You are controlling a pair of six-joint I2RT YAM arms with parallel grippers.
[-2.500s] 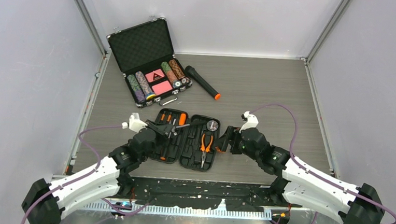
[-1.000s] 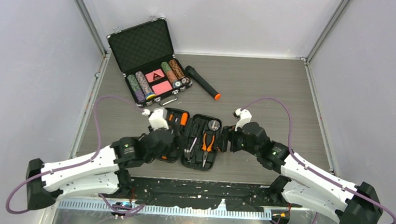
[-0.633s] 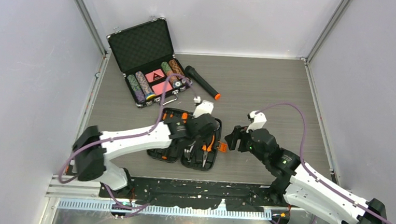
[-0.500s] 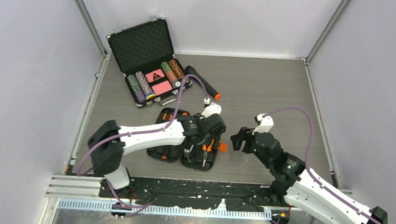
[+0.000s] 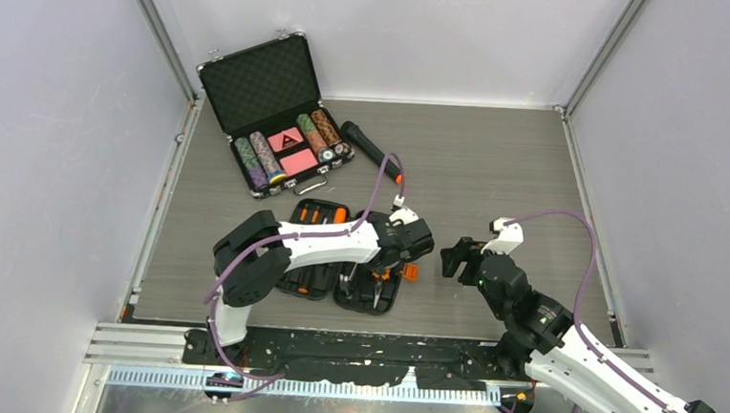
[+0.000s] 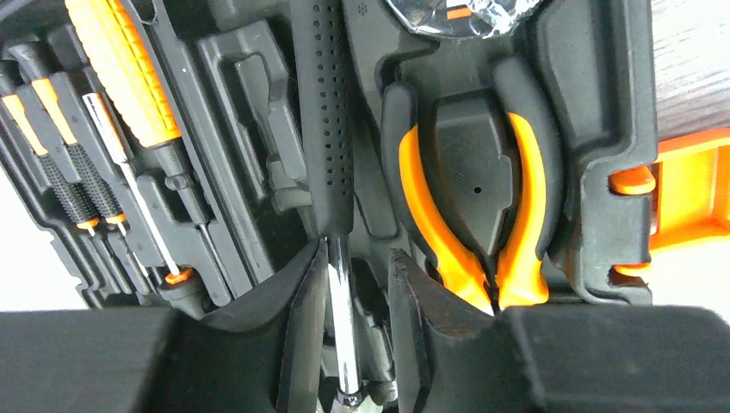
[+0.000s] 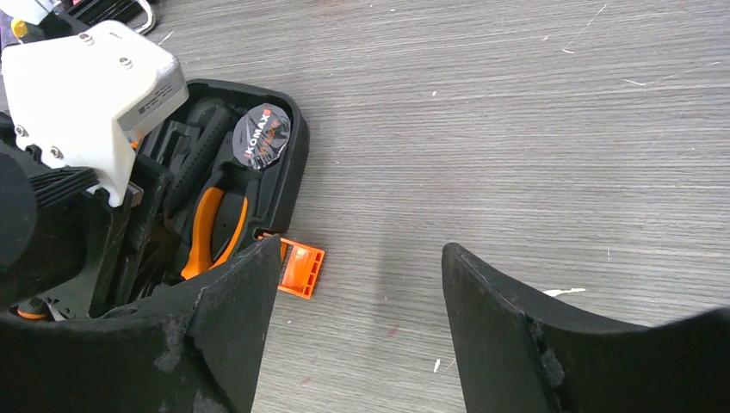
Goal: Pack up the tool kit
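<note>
- Counted on worktop (image 5: 498,167): one tool kit (image 5: 304,281), open flat at near-centre, two halves side by side; one orange latch (image 7: 301,268) jutting from its right edge.
- Right half: one pair of orange-handled pliers (image 6: 465,215), one dotted-handle hammer (image 6: 331,129), one round tape measure (image 7: 265,135).
- Left half: one thick orange-handled driver (image 6: 120,69), three slim drivers (image 6: 64,163).
- Behind the kit: one poker chip case (image 5: 271,115), lid up; one black flashlight (image 5: 372,151) just beside it.
- Left fingers (image 6: 357,258): narrow, straddling the chrome shaft of the dotted-handle hammer inside the right half; gap visible on one side, not clamped.
- Right fingers (image 7: 360,249): wide apart, nothing between, above bare worktop just right of the latch.
- Versus one second earlier: left arm swung from the kit's left half across to the right half, fingers opened slightly; right arm drawn back rightward off the kit's edge; latch uncovered; kit, chip case and flashlight unmoved.
</note>
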